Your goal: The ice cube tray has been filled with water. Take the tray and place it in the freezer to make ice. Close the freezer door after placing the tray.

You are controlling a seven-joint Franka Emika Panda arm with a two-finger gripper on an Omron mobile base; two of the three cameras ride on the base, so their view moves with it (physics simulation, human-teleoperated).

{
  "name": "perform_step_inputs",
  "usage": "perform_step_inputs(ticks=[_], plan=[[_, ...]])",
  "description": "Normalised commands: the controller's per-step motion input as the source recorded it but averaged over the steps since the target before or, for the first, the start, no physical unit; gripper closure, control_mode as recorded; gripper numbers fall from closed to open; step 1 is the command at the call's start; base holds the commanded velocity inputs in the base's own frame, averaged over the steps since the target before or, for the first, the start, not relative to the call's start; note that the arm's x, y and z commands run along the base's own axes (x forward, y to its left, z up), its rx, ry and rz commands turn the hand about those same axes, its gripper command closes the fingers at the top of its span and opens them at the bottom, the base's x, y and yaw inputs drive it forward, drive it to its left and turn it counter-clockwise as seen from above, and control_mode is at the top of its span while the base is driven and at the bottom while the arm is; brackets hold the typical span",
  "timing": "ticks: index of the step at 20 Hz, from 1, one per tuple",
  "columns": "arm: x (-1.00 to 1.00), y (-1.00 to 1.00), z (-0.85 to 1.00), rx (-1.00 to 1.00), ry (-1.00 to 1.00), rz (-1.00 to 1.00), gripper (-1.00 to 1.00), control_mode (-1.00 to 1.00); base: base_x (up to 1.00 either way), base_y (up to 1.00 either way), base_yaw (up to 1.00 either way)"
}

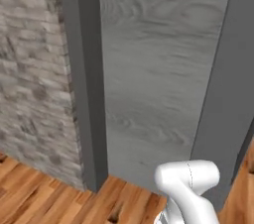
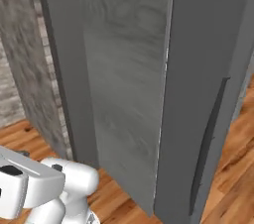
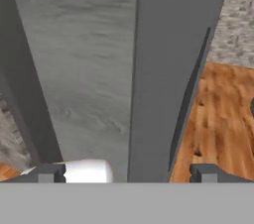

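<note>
You have one freezer (image 1: 149,69) in front of you, the biggest thing here: a tall dark grey upright with a wood-grain face and plain darker grey side panels. Against that freezer everything else is placed.

One freezer door (image 2: 208,94) stands on the freezer's right side in the right base view, a tall dark grey slab seen nearly edge-on, its near edge swung a little toward you with a thin pale seam between it and the wood-grain face. In the hand view the same door (image 3: 173,69) runs up the middle of the picture, right of the freezer's grain panel (image 3: 74,59).

One handle (image 2: 206,148) runs down that door, a long thin dark vertical bar, slightly bowed, on the door's outer face. In the hand view you see the bar (image 3: 191,99) along the door's right edge.

One brick wall (image 1: 34,79) stands to the left of the freezer, grey-brown and mottled, meeting the freezer's left side panel.

One wooden floor (image 1: 44,193), warm orange planks, lies under the freezer and spreads out on both sides of it.

One gripper (image 3: 126,173) faces the door's lower part; its two dark fingertips (image 3: 49,173) stand spread wide at the bottom of the hand view, with nothing between them and touching nothing.
</note>
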Motion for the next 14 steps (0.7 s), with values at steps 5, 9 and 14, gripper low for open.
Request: perform_step_inputs(ticks=[5,9,14], plan=[[0.00,0.00,0.00,0.00,0.00,0.00,-1.00,1.00,0.47,0.30,-0.46],[0.00,0.00,0.00,0.00,0.00,0.00,-1.00,1.00,0.50,0.25,-0.46],[0.00,0.00,0.00,0.00,0.00,0.00,-1.00,1.00,0.53,0.37,-0.45]])
